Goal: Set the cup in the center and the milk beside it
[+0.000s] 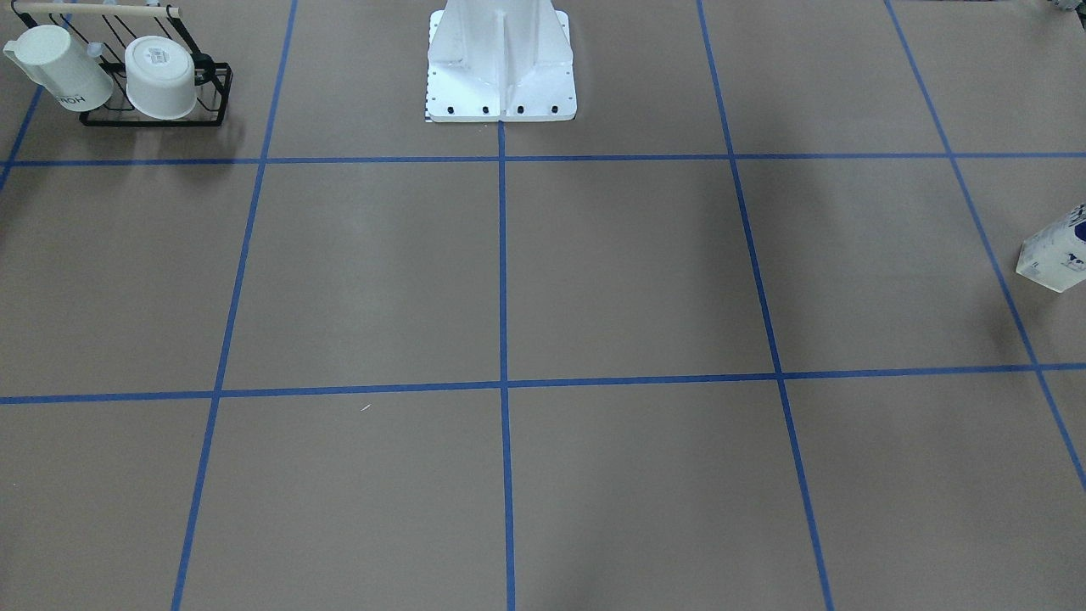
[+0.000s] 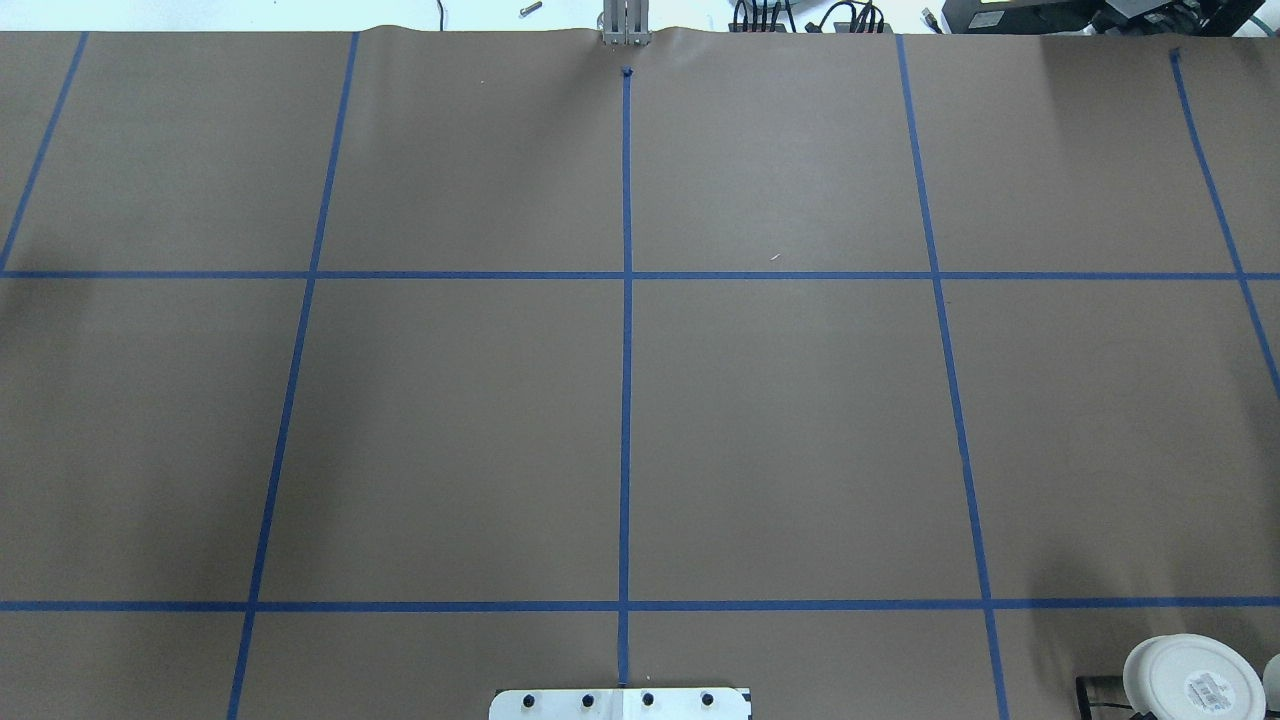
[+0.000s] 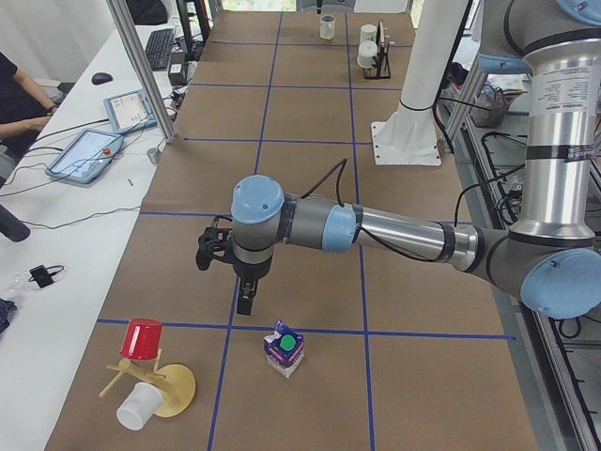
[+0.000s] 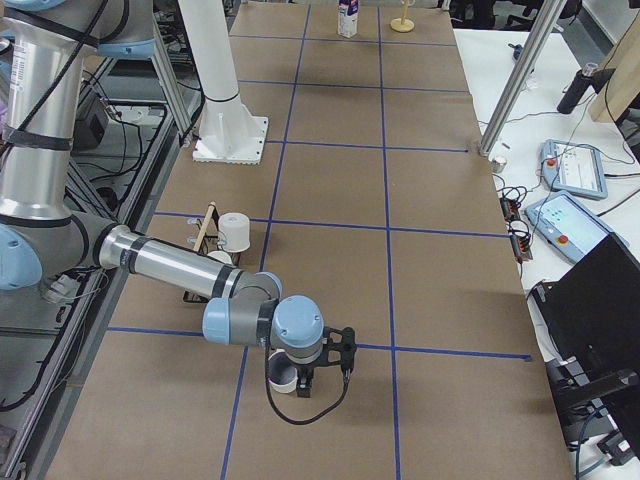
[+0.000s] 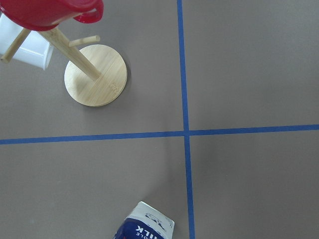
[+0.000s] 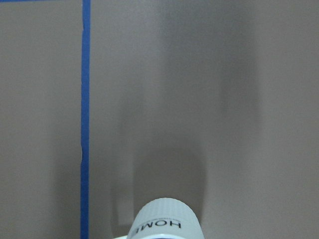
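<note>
Your cup [image 6: 164, 224] shows at 6 o'clock in the right wrist view, just beside the right gripper [image 4: 305, 383]. The milk [image 3: 284, 349] stands upright at 5 o'clock from the left gripper [image 3: 245, 303], and both are well apart from the center [image 1: 503, 386]. Whether either gripper is open, I cannot tell, but both hold nothing. I count one milk and two HOME mugs; the second mug [image 1: 64, 68] sits on the rack [image 1: 153, 121].

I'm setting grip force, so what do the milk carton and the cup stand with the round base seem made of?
The milk carton: likely coated paperboard, judging by its printed faces and sharp folded edges. The cup stand: pale wood, perhaps bamboo, matte, with faint grain on its round base.
</note>
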